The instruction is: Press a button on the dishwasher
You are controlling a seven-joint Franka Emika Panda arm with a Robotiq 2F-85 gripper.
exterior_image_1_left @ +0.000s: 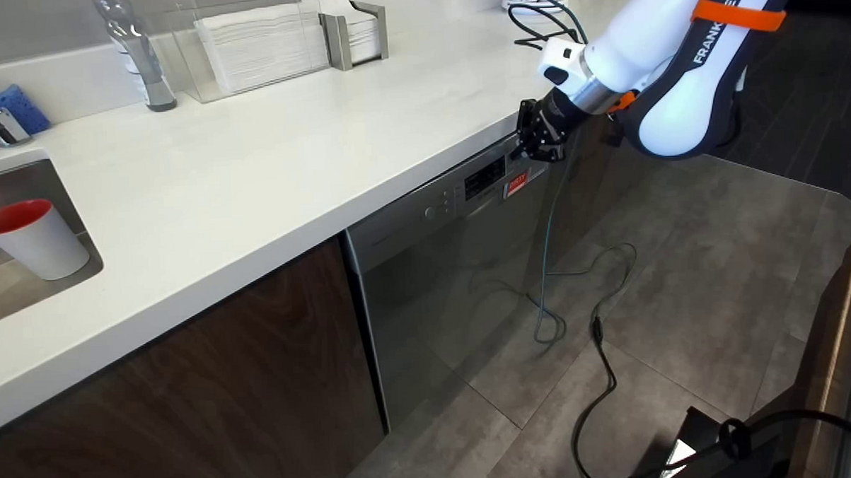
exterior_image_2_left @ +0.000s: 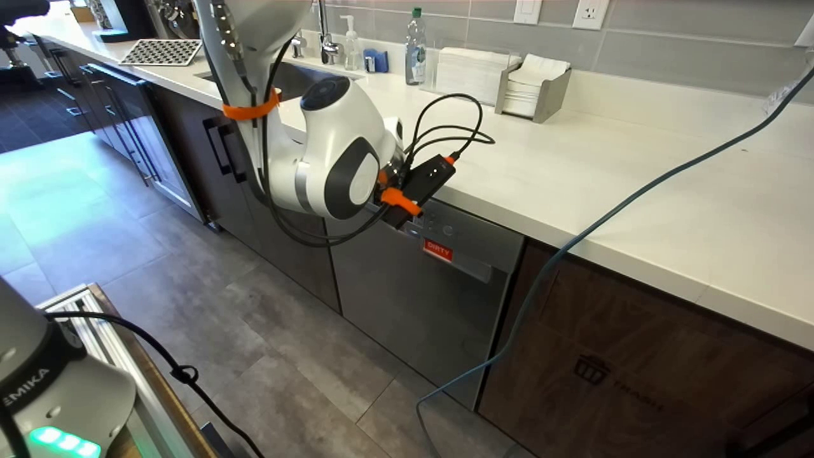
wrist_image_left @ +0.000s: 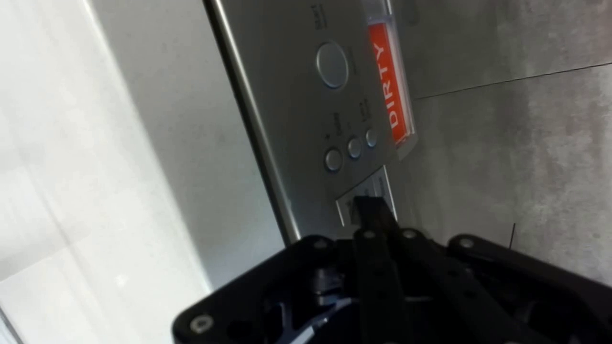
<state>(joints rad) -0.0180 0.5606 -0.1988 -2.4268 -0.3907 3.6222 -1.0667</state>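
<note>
"DIRTY": red label (wrist_image_left: pixel 391 86) on dishwasher (exterior_image_1_left: pixel 449 302); "TRASH", bin pictogram (exterior_image_2_left: pixel 592 370): cabinet (exterior_image_2_left: pixel 648 346); "FRANK… EMIK…": arm (exterior_image_1_left: pixel 718 62); "…EMIKA": base (exterior_image_2_left: pixel 89 394)

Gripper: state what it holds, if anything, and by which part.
Nothing is held: in the wrist view, the gripper is shut, with nothing visible between its jaws.

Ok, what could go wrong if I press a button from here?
The three small buttons on the dishwasher sit close together, so the gripper might catch two. In the wrist view it overlaps the display, so a press could land there. The DIRTY sign is nearby and might get bumped.
</note>
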